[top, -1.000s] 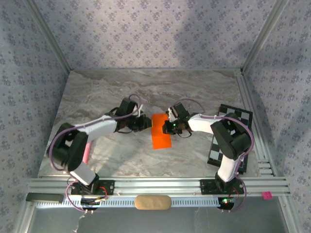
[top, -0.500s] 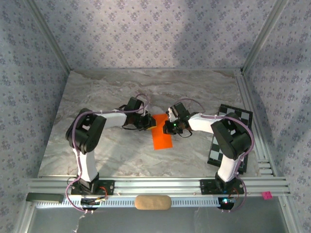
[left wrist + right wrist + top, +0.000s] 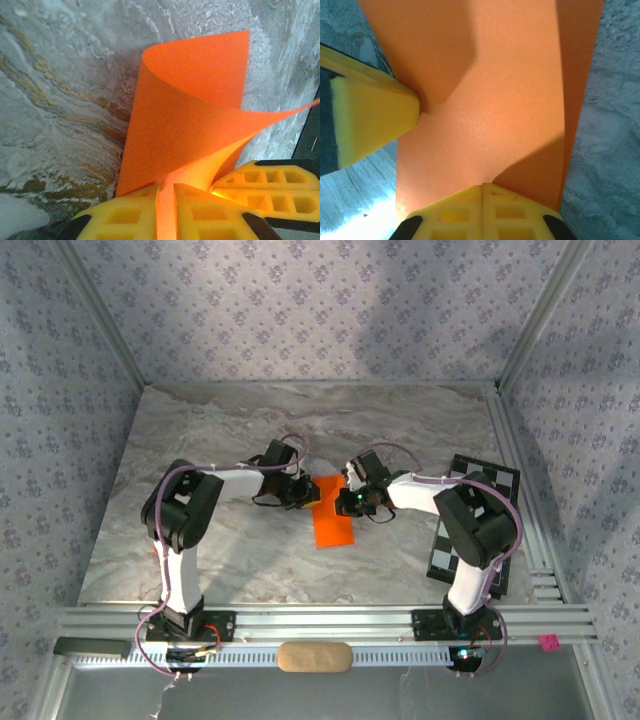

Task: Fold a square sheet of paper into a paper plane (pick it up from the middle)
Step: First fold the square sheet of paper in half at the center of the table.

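The square sheet of paper (image 3: 333, 522), bright orange, lies mid-table with its far part lifted between the two grippers. My left gripper (image 3: 306, 493) is slightly open at its left edge; in the left wrist view the sheet (image 3: 190, 115) curls up from between the yellow fingers (image 3: 125, 212). My right gripper (image 3: 351, 502) is shut on the right edge, its closed fingertips (image 3: 465, 202) pinching the paper (image 3: 490, 100) where a bend starts. The left gripper's yellow finger (image 3: 370, 120) touches the sheet from the left. The paper plane is not yet made.
A black-and-white checkerboard card (image 3: 500, 480) lies at the right, partly under the right arm. Patterned walls enclose the marble table (image 3: 220, 420). A metal rail (image 3: 330, 620) runs along the near edge.
The left arm's elbow has swung up and inward, and its gripper has shifted slightly right at the sheet's left edge. The right arm has stayed put.
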`<state>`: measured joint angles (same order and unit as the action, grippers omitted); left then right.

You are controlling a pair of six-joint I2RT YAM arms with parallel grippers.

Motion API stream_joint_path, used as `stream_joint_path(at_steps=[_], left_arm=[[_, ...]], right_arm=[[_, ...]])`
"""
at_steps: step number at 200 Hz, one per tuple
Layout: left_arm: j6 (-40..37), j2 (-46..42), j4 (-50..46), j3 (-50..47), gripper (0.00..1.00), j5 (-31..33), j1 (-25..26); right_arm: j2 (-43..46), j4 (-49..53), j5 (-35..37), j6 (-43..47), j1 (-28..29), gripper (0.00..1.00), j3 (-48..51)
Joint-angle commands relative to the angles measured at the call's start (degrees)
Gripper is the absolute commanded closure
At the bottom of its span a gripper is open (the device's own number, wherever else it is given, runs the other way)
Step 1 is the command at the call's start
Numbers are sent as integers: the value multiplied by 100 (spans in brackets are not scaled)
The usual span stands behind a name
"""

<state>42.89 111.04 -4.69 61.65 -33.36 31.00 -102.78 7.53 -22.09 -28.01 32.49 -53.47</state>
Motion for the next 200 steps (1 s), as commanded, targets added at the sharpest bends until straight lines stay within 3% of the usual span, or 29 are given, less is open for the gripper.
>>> stream_joint_path(at_steps=[1, 118, 200], left_arm=[[-121, -20, -291, 354, 83, 87, -6], [26, 533, -243, 301, 82, 250, -220], [-121, 502, -435, 913, 80, 23, -304]], right_arm=[[-297, 835, 376, 32, -19, 100, 206], [-278, 816, 389, 15, -19, 100, 241], [-250, 834, 398, 40, -24, 100, 240]])
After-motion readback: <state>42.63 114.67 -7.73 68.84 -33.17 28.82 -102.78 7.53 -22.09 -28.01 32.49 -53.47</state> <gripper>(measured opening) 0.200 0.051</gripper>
